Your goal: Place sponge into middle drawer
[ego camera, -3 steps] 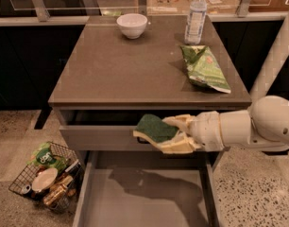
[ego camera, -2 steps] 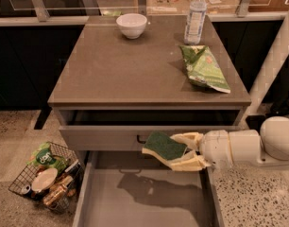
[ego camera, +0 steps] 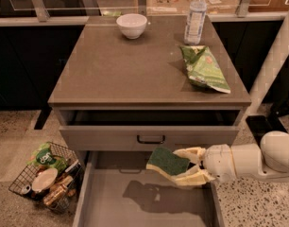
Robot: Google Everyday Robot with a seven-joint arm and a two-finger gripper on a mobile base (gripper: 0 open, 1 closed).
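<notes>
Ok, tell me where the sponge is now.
In the camera view, the sponge is held in the gripper, lower right of centre, above the open middle drawer and just below the handled drawer.

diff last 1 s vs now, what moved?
The gripper, still shut on the sponge, carried it down and slightly right in the view, from in front of the handled drawer to lower over the open middle drawer. Nothing was let go. The bowl, water bottle, snack bag and both drawers stayed put.
</notes>
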